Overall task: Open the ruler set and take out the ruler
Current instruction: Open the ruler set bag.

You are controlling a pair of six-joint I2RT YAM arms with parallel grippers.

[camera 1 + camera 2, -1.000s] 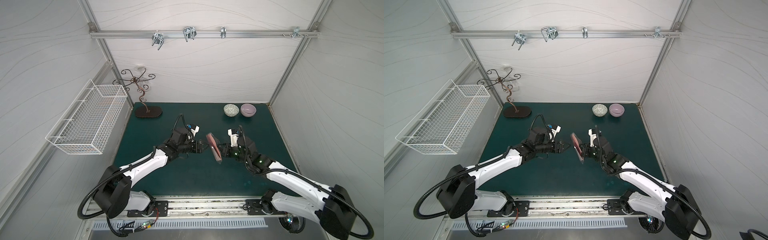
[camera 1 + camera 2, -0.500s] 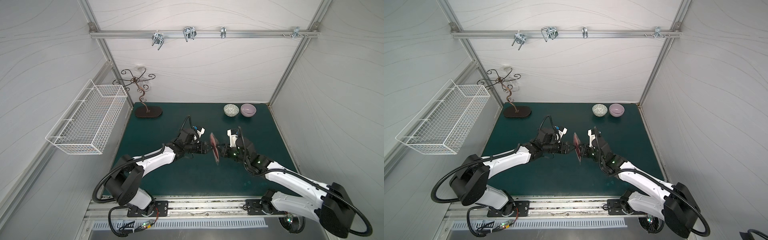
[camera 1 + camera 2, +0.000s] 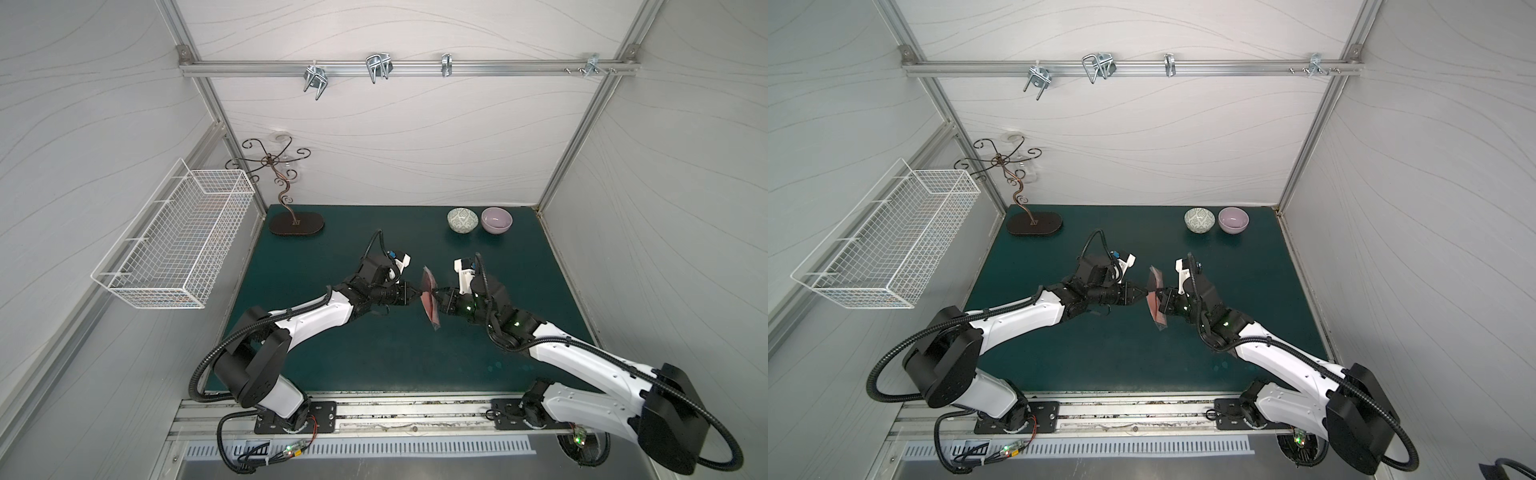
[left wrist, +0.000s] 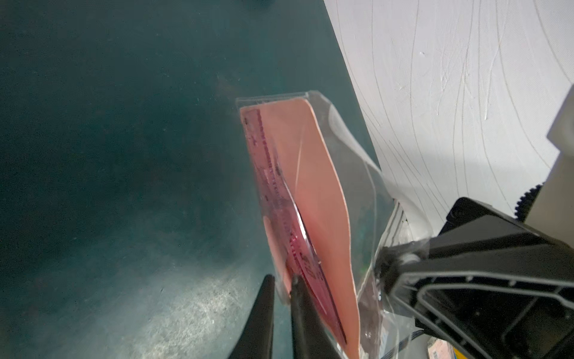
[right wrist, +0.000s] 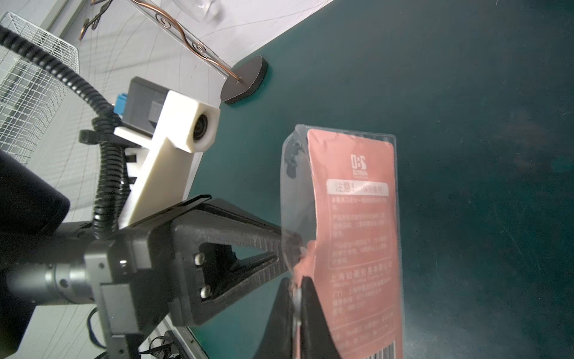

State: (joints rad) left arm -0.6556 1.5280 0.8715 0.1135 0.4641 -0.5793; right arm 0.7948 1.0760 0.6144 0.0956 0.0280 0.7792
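**Both grippers pinch the ruler set, held on edge above mid-table**

The left gripper (image 4: 282, 279) has its black fingertips drawn narrow, nipping the clear film along one long edge of the ruler set (image 4: 313, 186). Facing it, the right gripper (image 5: 296, 281) is clamped tight on the same sleeve from the opposite side. The two sets of tips come close to meeting through the plastic. The sleeve hangs clear of the table between the arms, standing on edge, and its film bulges away from the bowed pink card.

Inside, against the card, lies the ruler (image 4: 279, 199). It shows as dark red see-through plastic with tick marks, and its numerals are too blurred to read.

The right wrist view shows the card's printed back:
- A white logo sits at one end, with letters that look like "OBS".
- Below it is a pale box that begins "注意!".
- A block of small print follows, too soft to read.
- A barcode sits at the end nearest the camera.

Take the back wall as twelve o'clock in both top views. The set then sits near the middle of the green table mat (image 3: 374, 353).
- At one o'clock a green-patterned bowl (image 3: 461, 219) stands just beside a lilac bowl (image 3: 496, 220).
- At eleven o'clock is a curly wire stand (image 3: 296, 225).
- At nine o'clock a white wire basket (image 3: 174, 245) hangs on the side wall.
- At twelve o'clock a metal rail (image 3: 498, 67) with hooks crosses the back wall.
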